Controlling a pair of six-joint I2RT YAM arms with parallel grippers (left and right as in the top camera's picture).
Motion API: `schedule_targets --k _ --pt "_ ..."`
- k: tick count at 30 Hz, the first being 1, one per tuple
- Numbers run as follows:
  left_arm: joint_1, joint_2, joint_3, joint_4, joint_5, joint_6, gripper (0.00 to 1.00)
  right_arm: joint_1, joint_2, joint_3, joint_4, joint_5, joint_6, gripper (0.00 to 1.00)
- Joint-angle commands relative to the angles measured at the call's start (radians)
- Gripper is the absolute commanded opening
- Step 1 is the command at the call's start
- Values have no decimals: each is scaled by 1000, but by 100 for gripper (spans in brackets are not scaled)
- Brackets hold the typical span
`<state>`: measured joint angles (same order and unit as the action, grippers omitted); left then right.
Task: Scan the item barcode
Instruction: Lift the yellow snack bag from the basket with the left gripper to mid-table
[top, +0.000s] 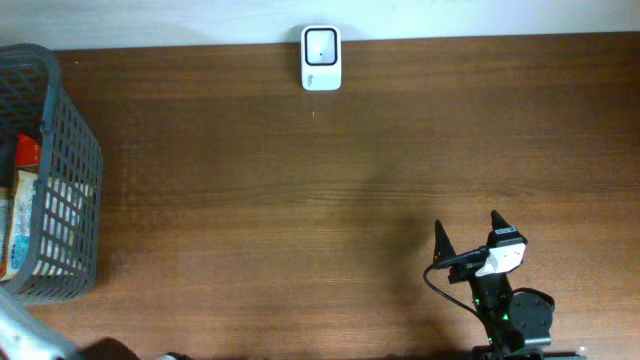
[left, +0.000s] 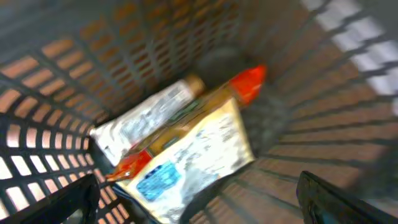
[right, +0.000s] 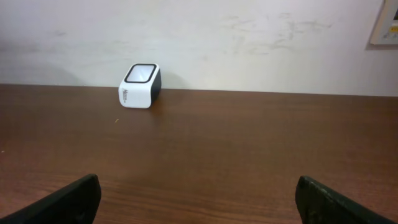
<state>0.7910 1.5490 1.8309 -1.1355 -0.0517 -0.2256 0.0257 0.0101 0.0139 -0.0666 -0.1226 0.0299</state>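
Observation:
The items lie in a heap on the floor of the grey mesh basket (left: 62, 74). On top is a cream packet (left: 199, 149) with a blue label, beside it a silvery white pack (left: 143, 118), and an orange-red end (left: 250, 81) sticks out behind. The view is blurred and no barcode can be made out. My left gripper (left: 199, 205) hangs open, tilted down toward the packets in the basket, holding nothing. The white scanner (top: 321, 58) with its dark window stands at the table's far edge. My right gripper (top: 468, 225) is open and empty near the front right, facing the scanner (right: 140, 85).
The basket (top: 65, 160) stands at the table's left edge, its walls lower than my left fingers. A pale wall (right: 249, 37) rises behind the scanner. Brown tabletop (top: 300, 200) stretches between the basket, the scanner and my right arm.

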Motion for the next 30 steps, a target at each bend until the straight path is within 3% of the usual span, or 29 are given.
schedule_targets --k 1,5,7,18,22,25,28,29,30 --pt "66 130 8 -3 45 146 99 1 -6 -8 0 -8 11 99" --pt "102 295 2 -11 198 408 99 1 -6 -8 0 -8 11 99" --pt "102 354 2 -18 257 476 100 1 -6 -8 0 -8 11 99" --pt "103 500 -76 19 174 512 93 1 -6 -8 0 -8 11 99" --pt "96 500 -113 58 205 512 58 1 -6 -8 0 -8 11 99" --pt "90 500 -116 69 267 511 53 1 -6 -8 0 -8 11 99" --pt "74 500 -143 89 269 511 34 1 -6 -8 0 -8 11 99" --pt "65 500 -174 113 269 511 33 1 -6 -8 0 -8 11 99" --pt "61 500 -195 130 269 511 38 1 -6 -8 0 -8 11 99"
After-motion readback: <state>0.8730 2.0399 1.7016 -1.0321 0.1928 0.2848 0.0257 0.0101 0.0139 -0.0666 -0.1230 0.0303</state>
